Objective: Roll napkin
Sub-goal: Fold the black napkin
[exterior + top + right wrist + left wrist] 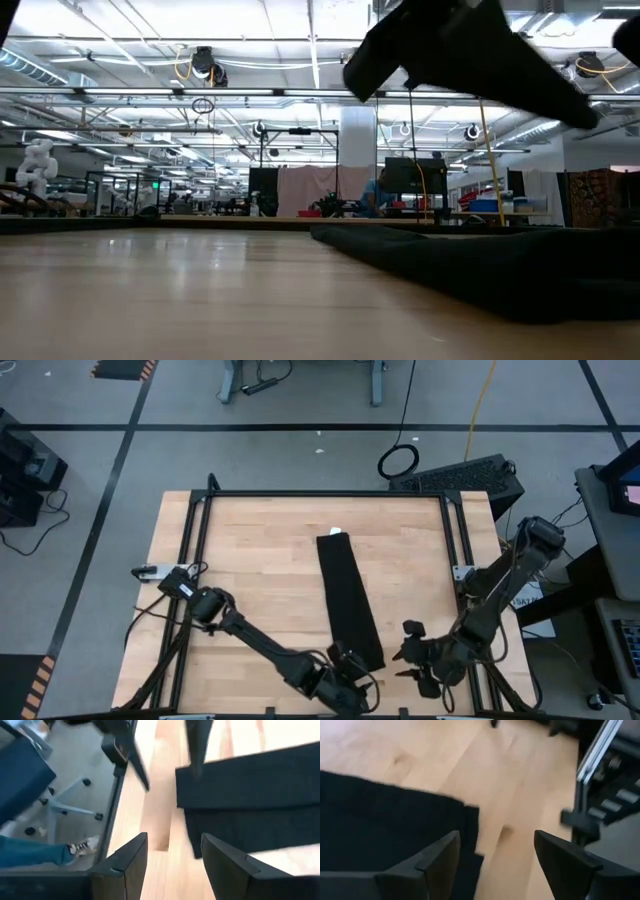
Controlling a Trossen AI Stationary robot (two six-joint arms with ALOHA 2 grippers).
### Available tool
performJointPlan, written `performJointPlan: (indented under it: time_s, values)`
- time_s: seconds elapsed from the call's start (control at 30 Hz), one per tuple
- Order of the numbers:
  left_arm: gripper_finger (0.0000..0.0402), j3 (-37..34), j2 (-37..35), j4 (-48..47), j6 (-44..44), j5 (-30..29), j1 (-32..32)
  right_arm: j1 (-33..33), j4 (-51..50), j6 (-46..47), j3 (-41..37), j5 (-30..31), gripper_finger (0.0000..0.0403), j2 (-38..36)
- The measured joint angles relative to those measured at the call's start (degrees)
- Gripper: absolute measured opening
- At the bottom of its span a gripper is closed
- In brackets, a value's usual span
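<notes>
The napkin (pixel 349 598) lies folded long on the counter (pixel 250 560), its near end between my left gripper (pixel 352 682) and right gripper (pixel 412 660). Both grippers stand apart, empty. Only the high view shows its white tag (pixel 335 531).

Napkin (pixel 349 603): black matte cloth, folded into long narrow strip, flat on my table, not rolled yet. Runs from mid-table, far end, down toward near edge, slight slant to my right side. Small white tag (pixel 335 531) at far end. Near end square-cut, layers stepped, edges not flush: one layer pokes out past other in both wrist views (pixel 395 835) (pixel 250 802). Low view: dark low mound (pixel 480 265), surface a bit rumpled, edge thin at left.
</notes>
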Motion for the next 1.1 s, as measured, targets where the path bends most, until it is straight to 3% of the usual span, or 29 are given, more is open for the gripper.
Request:
performJointPlan:
  time_s: [0.1, 0.3, 0.57, 0.8, 0.9, 1.0, 1.1]
  values:
    - [0.0249, 0.0, 0.0, -3.5, 0.9, 2.0, 0.2, 1.3, 4.5, 0.7, 0.0, 0.5, 0.0176, 3.8]
    - [0.0216, -0.2, 1.1, -3.1, 7.2, 4.7, 0.5, 4.4, 13.2, 2.5, 0.0, 9.1, 0.0176, 13.1]
    - [0.02, -0.2, 3.5, -2.0, 14.3, 4.6, 1.8, 4.8, 19.9, 5.6, 0.0, 10.3, 0.0176, 22.3]
    - [0.019, -0.2, 3.8, -3.4, 16.8, 6.0, 3.6, 5.1, 20.7, 5.3, 0.0, 11.6, 0.0176, 24.0]
    - [0.0146, -0.3, 3.8, -3.1, 17.0, 6.8, 4.1, 5.1, 20.4, 5.2, 0.0, 13.1, 0.0176, 24.0]
    - [0.0072, -0.2, 3.8, -3.0, 16.5, 10.2, 4.6, 5.1, 19.7, 4.8, 0.0, 13.6, 0.0176, 24.0]
    - [0.0013, -0.2, 3.5, -3.8, 13.9, 9.1, 4.7, 4.8, 18.9, 3.8, 0.0, 13.9, 0.0176, 24.0]
